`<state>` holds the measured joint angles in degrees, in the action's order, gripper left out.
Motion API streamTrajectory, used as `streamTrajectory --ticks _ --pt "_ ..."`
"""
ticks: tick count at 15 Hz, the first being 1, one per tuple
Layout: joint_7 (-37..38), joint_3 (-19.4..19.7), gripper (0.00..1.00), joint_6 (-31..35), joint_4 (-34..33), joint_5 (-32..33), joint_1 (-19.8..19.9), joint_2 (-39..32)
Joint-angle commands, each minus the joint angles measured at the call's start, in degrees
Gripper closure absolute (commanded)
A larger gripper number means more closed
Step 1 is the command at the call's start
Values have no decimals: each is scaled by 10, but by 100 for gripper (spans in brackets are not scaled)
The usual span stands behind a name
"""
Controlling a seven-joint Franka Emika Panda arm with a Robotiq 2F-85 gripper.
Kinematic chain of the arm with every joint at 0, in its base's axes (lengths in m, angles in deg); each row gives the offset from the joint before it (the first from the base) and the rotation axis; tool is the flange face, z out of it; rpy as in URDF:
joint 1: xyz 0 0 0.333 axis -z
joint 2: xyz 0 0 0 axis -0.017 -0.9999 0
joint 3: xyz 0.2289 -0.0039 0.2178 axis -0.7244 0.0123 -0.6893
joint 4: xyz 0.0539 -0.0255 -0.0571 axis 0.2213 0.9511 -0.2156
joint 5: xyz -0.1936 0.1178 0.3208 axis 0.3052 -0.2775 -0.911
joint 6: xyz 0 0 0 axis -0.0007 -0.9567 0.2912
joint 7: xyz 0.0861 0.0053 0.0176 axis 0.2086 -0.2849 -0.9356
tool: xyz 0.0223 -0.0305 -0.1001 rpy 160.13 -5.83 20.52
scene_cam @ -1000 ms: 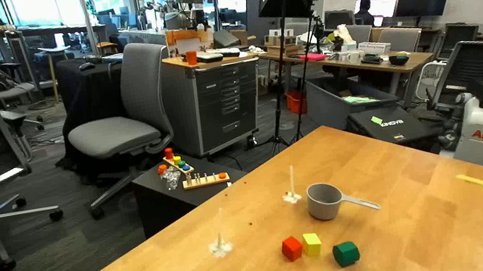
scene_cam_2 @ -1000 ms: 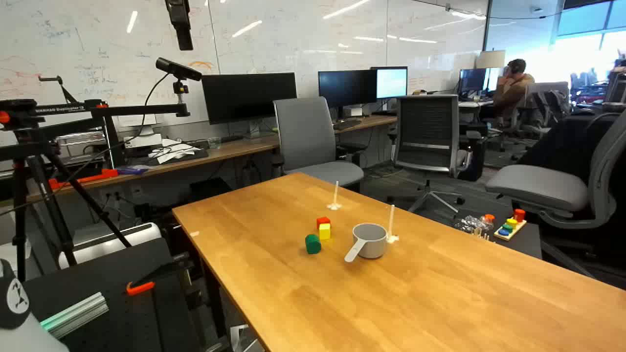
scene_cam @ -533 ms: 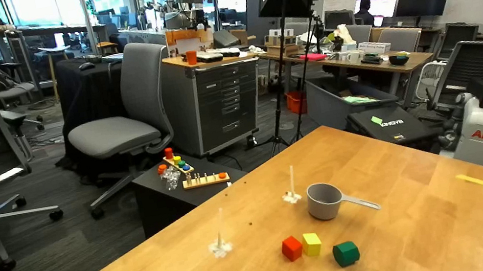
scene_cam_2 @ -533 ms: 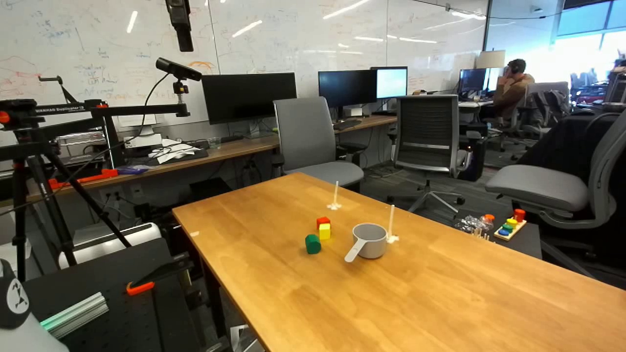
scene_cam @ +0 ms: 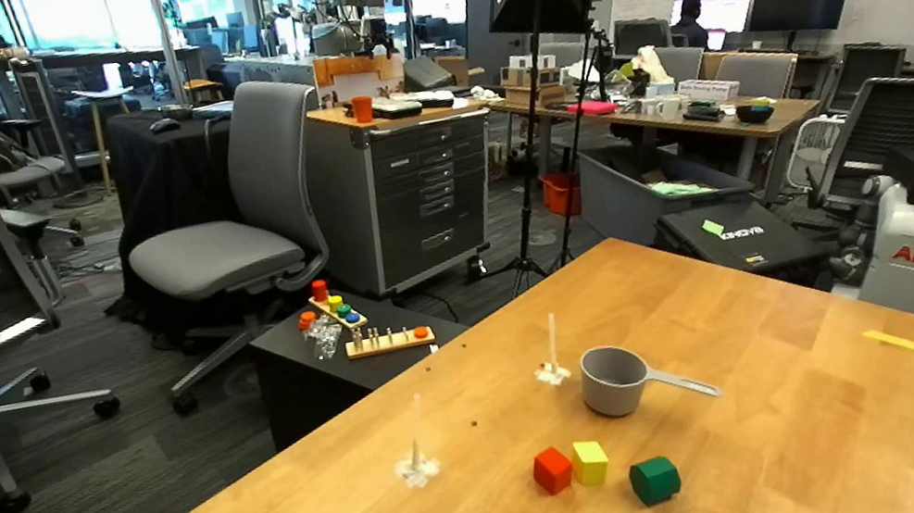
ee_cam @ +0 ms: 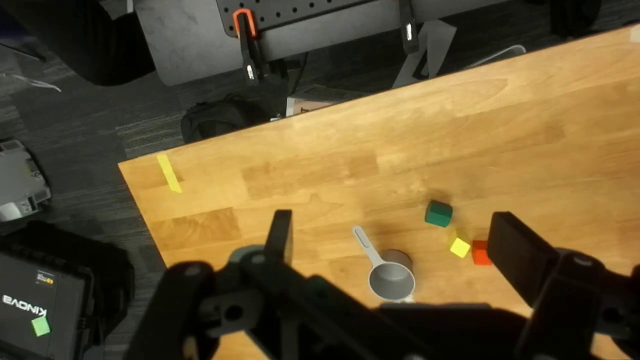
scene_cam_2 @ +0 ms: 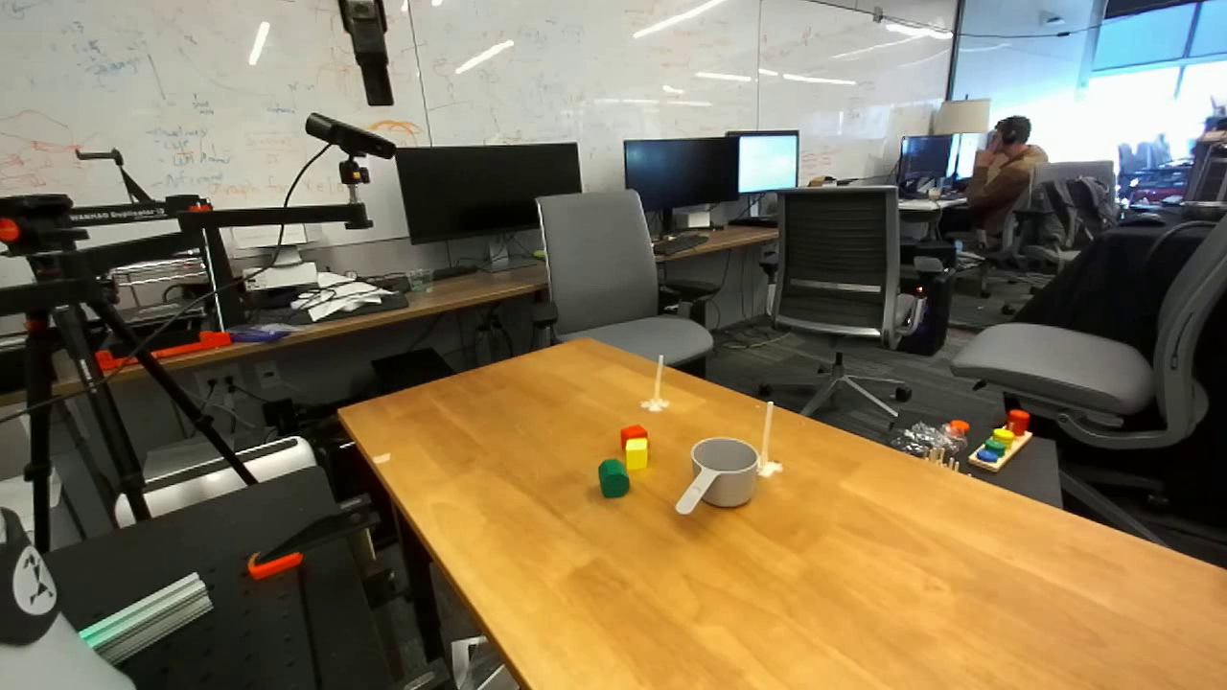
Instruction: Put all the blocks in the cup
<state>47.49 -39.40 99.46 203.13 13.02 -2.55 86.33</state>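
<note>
Red block (scene_cam: pixel 552 471), yellow block (scene_cam: pixel 590 463) & green block (scene_cam: pixel 655 481) — all 3 out on the counter (scene_cam: pixel 787 424), outside the cup (scene_cam: pixel 613 393). In an ext. view red & yellow sit just beside e/o; green's nearest the right edge. Cup stands upright, closer to the far corner than the blocks, handle (scene_cam: pixel 684 383) twd right edge; wrist view shows its bare grey inside. Gripper (ee_cam: pixel 392 225) hangs above counter — jaws spread wide, holding nothing. Thin peg (scene_cam: pixel 553 341) just beside cup, 2nd peg (scene_cam: pixel 416 457) well apart, both nr left edge. Yellow tape (scene_cam: pixel 900 343) at right corner. Past the edge btwn far & right corners: grey bin (scene_cam: pixel 619 204) w/ smth pale green (scene_cam: pixel 680 187) in it, rest unclear.
</note>
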Motion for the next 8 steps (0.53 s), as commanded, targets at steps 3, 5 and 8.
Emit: streamTrajectory --ticks 3,5,8 --pt "-2 12 0 120 -78 86 38 -177" --pt "2 0 0 151 -105 107 66 -241" --pt "-15 46 0 150 -141 96 26 -335"
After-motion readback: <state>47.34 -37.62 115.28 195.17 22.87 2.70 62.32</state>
